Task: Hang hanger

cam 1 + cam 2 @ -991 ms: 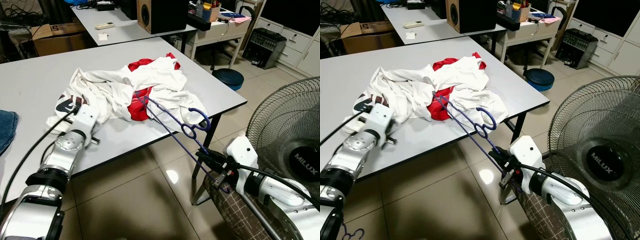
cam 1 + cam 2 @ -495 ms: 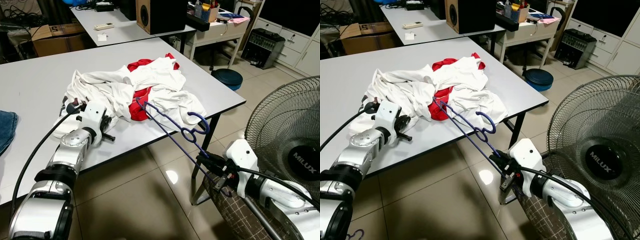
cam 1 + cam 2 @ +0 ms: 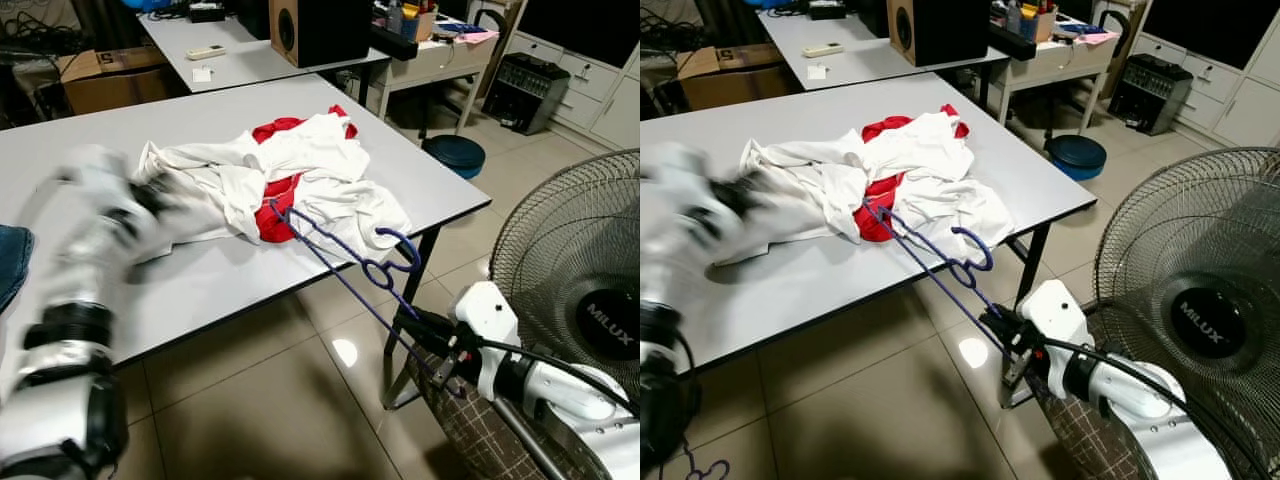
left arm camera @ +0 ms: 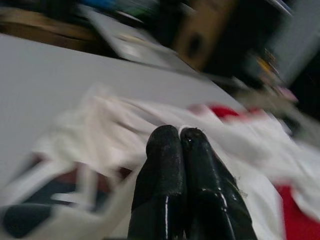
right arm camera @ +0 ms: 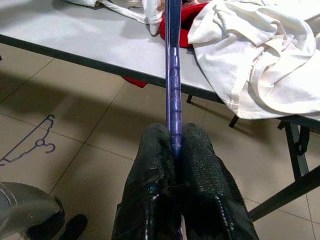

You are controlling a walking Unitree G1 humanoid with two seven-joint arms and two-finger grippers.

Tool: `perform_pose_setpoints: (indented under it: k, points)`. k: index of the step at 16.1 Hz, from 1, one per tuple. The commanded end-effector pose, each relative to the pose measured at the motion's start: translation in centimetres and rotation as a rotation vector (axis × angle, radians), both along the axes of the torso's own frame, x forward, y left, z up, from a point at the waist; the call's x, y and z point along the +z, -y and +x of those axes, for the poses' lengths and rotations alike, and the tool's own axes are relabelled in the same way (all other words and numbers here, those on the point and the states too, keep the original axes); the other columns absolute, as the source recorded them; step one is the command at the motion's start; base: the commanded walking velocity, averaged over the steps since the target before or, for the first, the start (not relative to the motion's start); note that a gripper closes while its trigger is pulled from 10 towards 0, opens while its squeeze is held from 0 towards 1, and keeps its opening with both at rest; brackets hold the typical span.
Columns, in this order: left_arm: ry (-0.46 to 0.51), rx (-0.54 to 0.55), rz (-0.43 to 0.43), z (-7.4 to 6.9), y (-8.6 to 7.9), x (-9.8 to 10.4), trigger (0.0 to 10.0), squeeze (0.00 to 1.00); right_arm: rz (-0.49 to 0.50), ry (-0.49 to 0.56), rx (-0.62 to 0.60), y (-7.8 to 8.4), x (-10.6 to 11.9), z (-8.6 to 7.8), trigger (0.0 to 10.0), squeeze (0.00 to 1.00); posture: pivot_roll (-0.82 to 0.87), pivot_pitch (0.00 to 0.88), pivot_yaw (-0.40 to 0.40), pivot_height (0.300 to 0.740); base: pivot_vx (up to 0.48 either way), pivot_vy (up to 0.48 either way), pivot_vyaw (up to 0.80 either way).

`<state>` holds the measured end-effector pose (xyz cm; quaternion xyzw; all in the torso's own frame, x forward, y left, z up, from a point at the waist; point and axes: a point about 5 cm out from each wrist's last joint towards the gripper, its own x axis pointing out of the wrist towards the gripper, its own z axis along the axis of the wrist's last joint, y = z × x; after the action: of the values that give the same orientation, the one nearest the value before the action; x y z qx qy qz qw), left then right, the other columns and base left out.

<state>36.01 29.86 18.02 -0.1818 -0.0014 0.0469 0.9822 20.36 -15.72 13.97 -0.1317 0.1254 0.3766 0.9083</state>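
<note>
From my station, the grey table (image 3: pixel 230 270) carried a heap of white and red clothes (image 3: pixel 300 180), and a standing fan (image 3: pixel 580 290) rose close on the robot's right. The purple hanger (image 3: pixel 345 262) ran its long axis from the heap, where its far end lay free in front of the cloth, down over the table edge to my right gripper (image 5: pixel 174 150), clenched on its bar. My left gripper (image 4: pixel 179 137), fingers pressed together and holding the white cloth, was motion-blurred above the heap's left side, so I judged the right arm alone could hold the hanger.
</note>
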Motion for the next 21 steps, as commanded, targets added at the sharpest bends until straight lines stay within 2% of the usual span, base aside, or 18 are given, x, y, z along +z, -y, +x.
perform_pose_setpoints:
  k: [1, 2, 4, 5, 6, 7, 8, 9, 10, 11, 12, 14, 15, 16, 17, 18, 19, 21]
  points:
    - [-0.031, 0.193, -0.125, -1.1, -3.2, 0.0, 0.0, 0.0, -0.001, 0.012, -0.002, 0.2, 0.3, -0.1, 10.0, 0.0, -0.11, 0.0, 0.018, 0.74, 0.0, 0.0, 0.0]
    - [-0.057, 0.269, -0.158, -1.7, -4.4, -0.4, 0.0, 0.0, -0.001, 0.01, -0.001, 0.1, 0.3, -0.1, 10.0, 0.0, -0.11, 0.0, 0.018, 0.74, 0.0, 0.0, 0.0]
    - [-0.189, 0.348, -0.124, -3.7, -6.1, -2.6, 0.0, 0.0, 0.003, 0.005, 0.01, -0.1, 0.1, -0.1, 10.0, 0.0, -0.1, 0.0, 0.015, 0.74, 0.0, 0.0, 0.0]
    - [-0.2, 0.449, -0.092, -4.9, -7.3, -3.2, 0.0, 0.0, 0.003, 0.009, 0.01, 0.0, 0.2, 0.0, 10.0, 0.0, -0.1, 0.0, 0.014, 0.74, 0.0, 0.0, 0.0]
    - [-0.186, 0.535, -0.096, -5.6, -8.2, -3.1, 0.0, 0.0, 0.002, 0.011, 0.008, 0.1, 0.3, 0.1, 10.0, 0.0, -0.1, 0.0, 0.011, 0.74, 0.0, 0.0, 0.0]
    - [-0.172, 0.575, -0.102, -5.9, -8.7, -2.9, 0.0, 0.0, 0.001, 0.012, 0.007, 0.1, 0.3, 0.1, 10.0, 0.0, -0.09, 0.0, 0.007, 0.74, 0.0, 0.0, 0.0]
    - [-0.167, 0.593, -0.085, -6.1, -9.0, -2.7, 0.0, 0.0, 0.001, 0.012, 0.008, 0.1, 0.2, 0.1, 10.0, 0.0, -0.09, 0.0, 0.007, 0.74, 0.0, 0.0, 0.0]
    - [-0.138, 0.643, -0.058, -6.3, -9.6, -1.8, 0.0, 0.0, 0.001, 0.012, 0.015, 0.0, 0.2, 0.2, 10.0, 0.0, -0.09, 0.0, 0.008, 0.74, 0.0, 0.0, 0.0]
    - [-0.106, 0.644, -0.033, -6.2, -9.7, -1.1, 0.0, 0.0, 0.002, 0.013, 0.016, -0.1, 0.2, 0.2, 10.0, 0.0, -0.09, 0.0, 0.009, 0.74, 0.0, 0.0, 0.0]
    - [-0.03, 0.612, 0.01, -5.8, -9.5, 0.3, 0.0, 0.0, 0.006, 0.015, 0.015, -0.1, 0.2, 0.2, 10.0, 0.0, -0.09, 0.0, 0.01, 0.74, 0.0, 0.0, 0.0]
    - [0.003, 0.566, 0.021, -5.3, -9.1, 1.0, 0.0, 0.0, 0.007, 0.014, 0.016, -0.1, 0.2, 0.3, 10.0, 0.0, -0.09, 0.0, 0.012, 0.74, 0.0, 0.0, 0.0]
    - [0.007, 0.545, 0.04, -4.4, -9.0, 2.2, 0.0, 0.0, 0.011, 0.012, 0.018, -0.2, 0.2, 0.3, 10.0, 0.0, -0.08, 0.0, 0.014, 0.74, 0.0, 0.0, 0.0]
    - [-0.09, 0.596, 0.072, -4.4, -9.7, 1.8, 0.6, 0.0, 0.013, 0.012, 0.019, -0.4, 0.1, 0.3, 10.0, 0.0, -0.08, 0.0, 0.019, 0.74, 0.0, 0.0, 0.0]
    - [-0.151, 0.608, 0.103, -4.5, -9.9, 1.3, 3.0, 0.0, 0.015, 0.013, 0.019, -0.4, 0.1, 0.3, 10.0, 0.0, -0.08, 0.0, 0.022, 0.74, 0.0, 0.0, 0.0]
    - [-0.26, 0.578, 0.174, -4.8, -10.2, 0.1, 10.0, 0.0, 0.019, 0.016, 0.017, -0.5, 0.2, 0.4, 10.0, 0.0, -0.08, 0.0, 0.033, 0.74, 0.0, 0.0, 0.0]
    - [-0.318, 0.552, 0.22, -5.1, -10.4, -0.6, 10.0, 1.0, 0.021, 0.017, 0.011, -0.5, 0.2, 0.3, 10.0, 0.0, -0.08, 0.0, 0.038, 0.74, 0.0, 0.0, 0.0]
    - [-0.345, 0.545, 0.252, -5.3, -10.7, -0.7, 10.0, 1.0, 0.022, 0.017, 0.007, -0.4, 0.2, 0.3, 10.0, 0.0, -0.08, 0.0, 0.043, 0.74, 0.0, 0.0, 0.0]
    - [-0.417, 0.456, 0.459, -5.6, -11.2, -0.2, 10.0, 1.0, 0.021, 0.013, -0.002, -0.3, 0.1, 0.0, 10.0, 0.0, -0.08, 0.0, 0.046, 0.74, 0.0, 0.0, 0.0]
